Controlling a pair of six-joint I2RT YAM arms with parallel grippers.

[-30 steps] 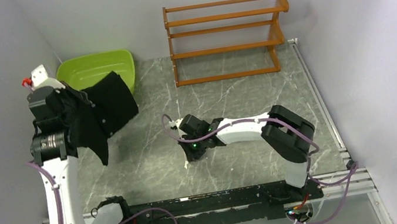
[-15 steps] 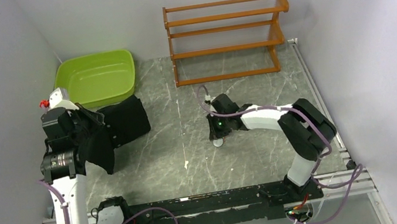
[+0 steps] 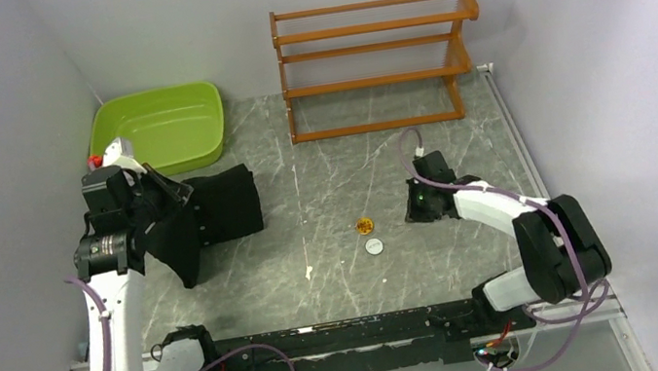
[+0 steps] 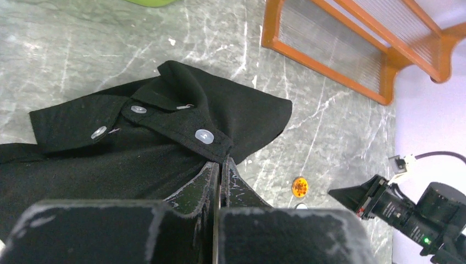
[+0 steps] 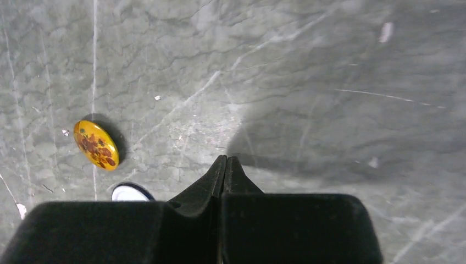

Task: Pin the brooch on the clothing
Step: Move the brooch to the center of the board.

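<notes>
clothing (image 3: pixel 220 207) is pinched at its buttoned edge by the left gripper (image 4: pixel 220 168), whose jaws are closed tight on the black cloth. the rest of the shirt drapes down onto the tabletop (image 3: pixel 319 147) ahead of those jaws. a second ago this arm held the shirt higher and further back, partly over the green basin (image 3: pixel 159 127). now the shirt is lower and nearer the middle, with more of it lying flat.

the brooch (image 3: pixel 366 225) lies bare on the tabletop, well apart from the left jaws and off to the left of the right jaws. a small round blue-rimmed piece (image 3: pixel 374 247) sits just beside it. the brooch did not show in the earlier overhead views, where the right arm hung over that stretch of tabletop.

the right gripper (image 5: pixel 226 165) has pulled away to the right, its jaws pressed together on nothing. by my reading the brooch has just been let go or missed. pinning is not yet begun: brooch and shirt do not touch, and the brooch needs picking up first.
</notes>
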